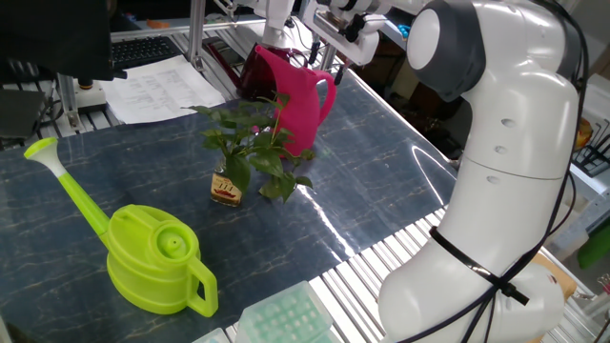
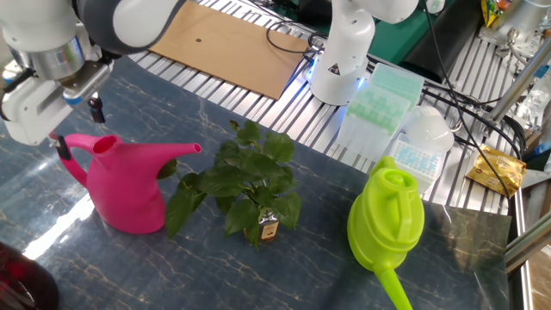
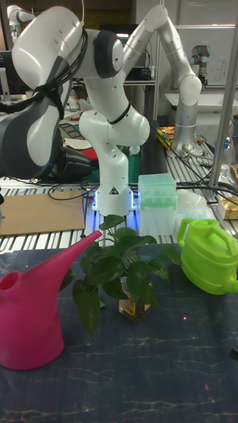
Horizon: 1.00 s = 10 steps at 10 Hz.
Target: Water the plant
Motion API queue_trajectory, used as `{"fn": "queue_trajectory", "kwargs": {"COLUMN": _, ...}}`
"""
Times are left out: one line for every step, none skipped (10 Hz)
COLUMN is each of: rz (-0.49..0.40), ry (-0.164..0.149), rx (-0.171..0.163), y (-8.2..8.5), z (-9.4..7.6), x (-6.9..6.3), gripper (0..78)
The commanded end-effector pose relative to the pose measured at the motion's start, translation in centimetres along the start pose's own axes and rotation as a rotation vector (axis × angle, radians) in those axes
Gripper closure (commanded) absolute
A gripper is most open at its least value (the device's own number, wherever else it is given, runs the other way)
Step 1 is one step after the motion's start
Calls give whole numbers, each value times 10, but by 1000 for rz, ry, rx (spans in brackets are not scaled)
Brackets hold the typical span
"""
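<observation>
Nearest the tall fixed camera, a dark marbled blue table surface (image 3: 165, 370) is seen, on which all items stand. At its centre, the small sprig of green leafy stems in a tiny amber-brown glass bottle (image 3: 132, 305) is set upright, with its label visible in the other views (image 1: 226, 186) (image 2: 268, 228). To one side, a magenta plastic watering can (image 3: 30, 317) is placed upright, its long spout angled towards the leaves and ending just beside them (image 2: 129, 185). On the opposite side, well apart from the bottle, a lime-green plastic watering can (image 3: 208, 254) is positioned (image 2: 387, 220). Behind the table, a translucent pale-green plastic rack (image 3: 157, 195) is noted. Above the magenta can's handle, the white arm's two-finger gripper (image 2: 77, 129) is held with fingers apart, straddling the handle's top; contact cannot be determined.
</observation>
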State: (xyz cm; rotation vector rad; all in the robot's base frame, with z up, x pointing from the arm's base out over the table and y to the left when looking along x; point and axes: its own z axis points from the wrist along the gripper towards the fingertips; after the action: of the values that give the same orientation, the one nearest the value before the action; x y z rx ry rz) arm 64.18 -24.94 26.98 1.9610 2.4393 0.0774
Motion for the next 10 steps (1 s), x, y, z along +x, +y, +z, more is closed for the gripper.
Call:
{"fn": "queue_trajectory", "kwargs": {"rz": -15, "ry": -3, "rx": -12, "y": 1, "z": 6, "x": 1, "gripper": 1}}
{"fn": "queue_trajectory", "kwargs": {"rz": -16, "ry": -3, "rx": -12, "y": 1, "z": 6, "x": 1, "gripper": 1}}
{"fn": "queue_trajectory", "kwargs": {"rz": -30, "ry": 4, "rx": -12, "y": 1, "z": 7, "x": 2, "gripper": 1}}
{"fn": "queue_trajectory", "kwargs": {"rz": -40, "ry": 5, "rx": -12, "y": 0, "z": 8, "x": 2, "gripper": 1}}
{"fn": "queue_trajectory", "kwargs": {"rz": -48, "ry": 7, "rx": -13, "y": -1, "z": 8, "x": 2, "gripper": 1}}
{"fn": "queue_trajectory", "kwargs": {"rz": -50, "ry": 6, "rx": -12, "y": -2, "z": 9, "x": 2, "gripper": 1}}
{"fn": "queue_trajectory", "kwargs": {"rz": -46, "ry": 7, "rx": -12, "y": -2, "z": 9, "x": 2, "gripper": 1}}
{"fn": "queue_trajectory", "kwargs": {"rz": -46, "ry": 7, "rx": -12, "y": -2, "z": 9, "x": 2, "gripper": 1}}
{"fn": "queue_trajectory", "kwargs": {"rz": -54, "ry": 5, "rx": -12, "y": -4, "z": 10, "x": 2, "gripper": 1}}
{"fn": "queue_trajectory", "kwargs": {"rz": -55, "ry": 6, "rx": -12, "y": -4, "z": 10, "x": 2, "gripper": 1}}
